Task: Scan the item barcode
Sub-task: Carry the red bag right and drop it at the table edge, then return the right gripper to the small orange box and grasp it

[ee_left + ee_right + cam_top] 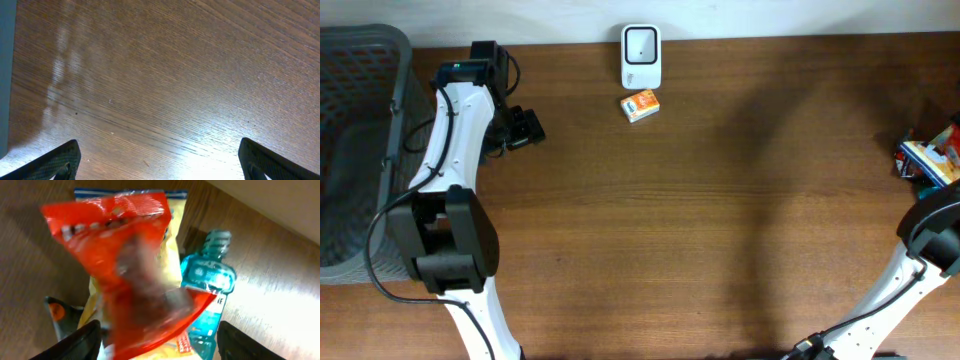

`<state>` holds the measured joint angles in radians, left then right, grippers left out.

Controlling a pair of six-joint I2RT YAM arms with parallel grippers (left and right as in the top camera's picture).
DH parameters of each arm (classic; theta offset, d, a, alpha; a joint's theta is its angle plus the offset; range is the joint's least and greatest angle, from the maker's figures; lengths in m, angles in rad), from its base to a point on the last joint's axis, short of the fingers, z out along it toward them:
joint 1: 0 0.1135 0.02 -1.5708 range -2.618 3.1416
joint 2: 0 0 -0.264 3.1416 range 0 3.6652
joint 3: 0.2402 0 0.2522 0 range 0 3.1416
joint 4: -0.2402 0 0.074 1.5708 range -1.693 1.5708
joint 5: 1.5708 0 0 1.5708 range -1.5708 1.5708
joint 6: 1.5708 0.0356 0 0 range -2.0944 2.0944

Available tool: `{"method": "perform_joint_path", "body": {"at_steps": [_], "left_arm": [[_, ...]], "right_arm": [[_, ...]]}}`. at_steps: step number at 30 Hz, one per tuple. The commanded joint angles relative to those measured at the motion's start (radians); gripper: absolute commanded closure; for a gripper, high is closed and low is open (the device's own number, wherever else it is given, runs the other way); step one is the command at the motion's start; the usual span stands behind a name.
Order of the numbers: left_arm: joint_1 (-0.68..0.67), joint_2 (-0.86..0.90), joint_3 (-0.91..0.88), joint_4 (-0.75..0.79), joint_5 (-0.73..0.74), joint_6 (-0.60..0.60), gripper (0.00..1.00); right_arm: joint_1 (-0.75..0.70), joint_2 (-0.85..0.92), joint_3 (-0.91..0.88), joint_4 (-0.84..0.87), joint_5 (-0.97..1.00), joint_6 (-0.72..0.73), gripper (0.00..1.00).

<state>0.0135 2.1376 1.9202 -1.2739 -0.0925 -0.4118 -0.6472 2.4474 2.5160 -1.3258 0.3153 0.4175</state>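
Two arms are reaching over a dark brown wooden table [720,220], which is running up against a pale wall [800,15] behind the white scanner [641,56]. Far left of the scanner, a grey mesh basket [350,150] is sitting at the table's end. Between basket and scanner, the left gripper [525,128] is hovering over bare wood, its fingers [55,162] spread wide with nothing between them. A small orange box [641,105] is lying just in front of the scanner, apart from it. Far right of the scanner, a pile of packets [928,160] is crowding the table's edge. There the right gripper [159,335] is standing with fingers [82,340] spread around a blurred red bag [125,265]; whether they are touching it is not showing. Under the bag, a yellow packet [172,230] and a blue bottle [210,280] are lying on glare-lit wood
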Motion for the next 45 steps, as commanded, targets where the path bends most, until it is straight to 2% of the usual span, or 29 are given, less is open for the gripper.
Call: {"method": "perform_joint_path", "body": {"at_steps": [1,4,5,9,13,14,19,20,21,23,25,28,32,37,38,43,45], "left_arm": [[0.001,-0.006,-0.005,-0.001,0.007,0.000,0.01],[0.001,-0.006,-0.005,-0.001,0.007,0.000,0.01],[0.001,-0.006,-0.005,-0.001,0.007,0.000,0.01],[0.001,-0.006,-0.005,-0.001,0.007,0.000,0.01],[0.001,-0.006,-0.005,-0.001,0.007,0.000,0.01],[0.001,-0.006,-0.005,-0.001,0.007,0.000,0.01],[0.001,-0.006,-0.005,-0.001,0.007,0.000,0.01],[0.001,-0.006,-0.005,-0.002,0.007,0.001,0.01],[0.001,-0.006,-0.005,-0.001,0.007,0.000,0.01],[0.001,-0.006,-0.005,-0.001,0.007,0.000,0.01],[0.001,-0.006,-0.005,-0.001,0.007,0.001,0.01],[0.001,-0.006,-0.005,-0.001,0.007,0.001,0.01],[0.001,-0.006,-0.005,-0.001,0.007,0.000,0.01],[0.001,-0.006,-0.005,-0.001,0.007,0.000,0.01],[0.001,-0.006,-0.005,-0.001,0.007,0.001,0.01],[0.001,-0.006,-0.005,-0.001,0.007,0.001,0.01],[0.001,-0.006,-0.005,-0.001,0.007,0.001,0.01]], "right_arm": [[0.011,0.012,-0.010,-0.016,-0.138,-0.014,0.26],[0.027,0.012,-0.010,-0.027,-0.423,-0.121,0.26],[0.048,0.012,-0.010,-0.038,-0.591,-0.188,0.26],[0.122,0.012,-0.010,-0.117,-0.831,-0.344,0.26],[0.265,0.012,-0.010,-0.201,-0.909,-0.546,0.25],[0.320,0.012,-0.010,-0.217,-0.909,-0.591,0.23],[0.537,0.013,-0.011,-0.161,-0.881,-0.626,0.17],[0.599,0.013,-0.011,-0.116,-0.858,-0.601,0.04],[0.635,0.013,-0.011,-0.084,-0.835,-0.564,0.01],[0.709,0.013,-0.016,-0.010,-0.762,-0.421,0.01],[0.793,0.013,-0.033,0.076,-0.665,-0.211,0.02],[0.890,0.013,-0.092,0.199,-0.617,0.050,0.02],[0.969,0.013,-0.197,0.364,-0.616,0.280,0.01],[1.012,0.013,-0.307,0.468,-0.525,0.500,0.16],[1.015,0.013,-0.327,0.476,-0.481,0.540,0.23],[1.014,0.013,-0.414,0.599,-0.454,0.644,0.43],[1.017,0.013,-0.435,0.655,-0.459,0.658,0.44]]}}
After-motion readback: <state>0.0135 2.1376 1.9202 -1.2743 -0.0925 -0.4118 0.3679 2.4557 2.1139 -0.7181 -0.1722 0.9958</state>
